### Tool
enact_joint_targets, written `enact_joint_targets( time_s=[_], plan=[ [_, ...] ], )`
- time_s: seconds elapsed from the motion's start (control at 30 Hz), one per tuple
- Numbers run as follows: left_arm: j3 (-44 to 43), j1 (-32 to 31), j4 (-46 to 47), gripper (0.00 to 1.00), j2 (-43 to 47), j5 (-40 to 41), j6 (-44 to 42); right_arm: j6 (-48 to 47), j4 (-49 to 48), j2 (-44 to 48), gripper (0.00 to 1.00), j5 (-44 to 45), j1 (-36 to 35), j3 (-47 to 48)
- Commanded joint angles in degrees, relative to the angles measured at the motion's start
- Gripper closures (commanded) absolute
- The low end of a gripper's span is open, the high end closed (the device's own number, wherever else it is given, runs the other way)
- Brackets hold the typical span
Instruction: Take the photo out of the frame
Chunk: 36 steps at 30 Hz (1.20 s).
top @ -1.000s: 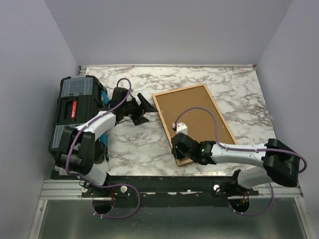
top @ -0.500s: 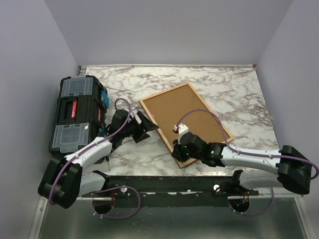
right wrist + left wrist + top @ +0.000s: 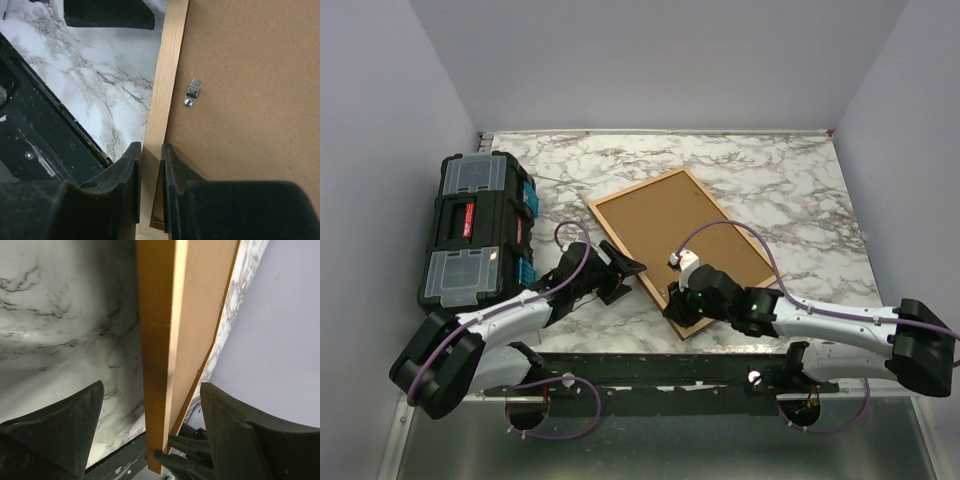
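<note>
The frame point(image 3: 635, 187) is back-up, its near end held up off the marble table, its brown backing board point(image 3: 670, 225) facing me; the photo is hidden beneath it. My right gripper point(image 3: 678, 305) is shut on the frame's left rail near the near corner; in the right wrist view its jaws point(image 3: 150, 185) pinch the pale wooden rail point(image 3: 167, 75), next to the backing board point(image 3: 250, 90). My left gripper point(image 3: 623, 278) stands open astride the same rail, a little farther along. In the left wrist view the rail point(image 3: 155, 365) runs between the wide fingers point(image 3: 65, 430) and touches neither.
A black toolbox point(image 3: 475, 230) stands at the table's left edge, just behind the left arm. A small metal turn clip point(image 3: 192, 93) sits on the backing board by the rail. The black mounting rail point(image 3: 650, 365) runs along the near edge.
The right gripper has turned the frame, swinging its far end left. The left arm has swung toward the near edge, bringing its open gripper round the frame's left rail.
</note>
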State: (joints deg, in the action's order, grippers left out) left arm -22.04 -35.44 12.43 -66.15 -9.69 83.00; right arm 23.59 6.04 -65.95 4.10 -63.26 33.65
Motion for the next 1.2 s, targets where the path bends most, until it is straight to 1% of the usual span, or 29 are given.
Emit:
enact_joint_targets(
  time_s=[0.0,0.1,0.23,0.4,0.47,0.6,0.63,0.67,0.7,0.73,0.77,0.8,0.83,0.87,0.93,1.0,1.17],
  plan=[
    [-0.98,-0.41,4.46,0.24,-3.91,2.33,5.14,-2.31,-4.85,2.47,1.00,-3.40,0.03,1.01],
    [-0.97,-1.29,5.42,0.29,-5.54,2.83,7.23,-2.50,-4.23,3.03,1.00,-3.66,0.00,1.46],
    [-1.53,-2.47,4.81,0.39,-5.98,4.89,8.05,-3.08,-3.12,3.21,1.00,-3.58,0.00,2.21],
    [-2.28,-2.75,2.81,0.62,-6.29,6.62,8.38,-4.07,-1.91,2.48,1.00,-3.41,-0.07,3.21],
    [-2.64,-2.70,1.63,0.72,-6.35,7.03,8.06,-4.34,-0.37,1.85,1.00,-2.99,-0.03,4.23],
    [-3.03,-2.70,0.69,0.89,-6.62,6.79,6.53,-3.71,3.70,0.71,1.00,-1.05,-0.06,6.49],
    [-3.28,-2.75,0.34,0.94,-6.68,6.56,6.18,-3.24,5.30,0.57,0.98,0.19,-0.07,7.34],
    [-3.54,-2.72,-0.17,0.98,-6.64,6.28,5.73,-2.59,6.76,0.55,0.93,1.58,-0.12,8.17],
    [-3.96,-2.70,-1.01,1.00,-6.43,6.22,5.28,-2.50,8.78,0.33,0.84,2.21,-0.17,9.22],
    [-4.42,-2.72,-2.36,1.00,-6.24,6.19,4.68,-2.27,10.61,0.31,0.74,3.47,-0.62,10.30],
    [-5.03,-2.74,-3.61,1.00,-5.84,6.16,4.34,-2.02,12.20,0.39,0.60,5.22,-1.36,11.27],
    [-5.60,-2.75,-5.65,1.00,-5.35,6.41,4.03,-1.81,13.93,0.31,0.50,7.44,-2.25,12.34],
    [-6.48,-2.71,-8.30,1.00,-4.65,6.58,4.18,-1.83,15.41,0.12,0.40,9.14,-3.40,13.37],
    [-7.34,-2.75,-11.10,1.00,-3.97,6.93,4.49,-1.67,17.39,-0.40,0.32,11.64,-4.48,14.80],
    [-10.18,-2.78,-18.76,1.00,-2.52,7.85,5.11,-1.11,21.37,-2.04,0.24,17.77,-7.38,17.54],
    [-12.14,-2.75,-23.95,1.00,-1.14,8.22,5.59,-1.04,23.89,-3.67,0.19,24.06,-10.91,19.04],
    [-16.82,-2.52,-33.06,1.00,1.94,9.95,5.54,-3.30,24.83,-6.93,0.13,36.49,-18.65,20.16]
  ],
)
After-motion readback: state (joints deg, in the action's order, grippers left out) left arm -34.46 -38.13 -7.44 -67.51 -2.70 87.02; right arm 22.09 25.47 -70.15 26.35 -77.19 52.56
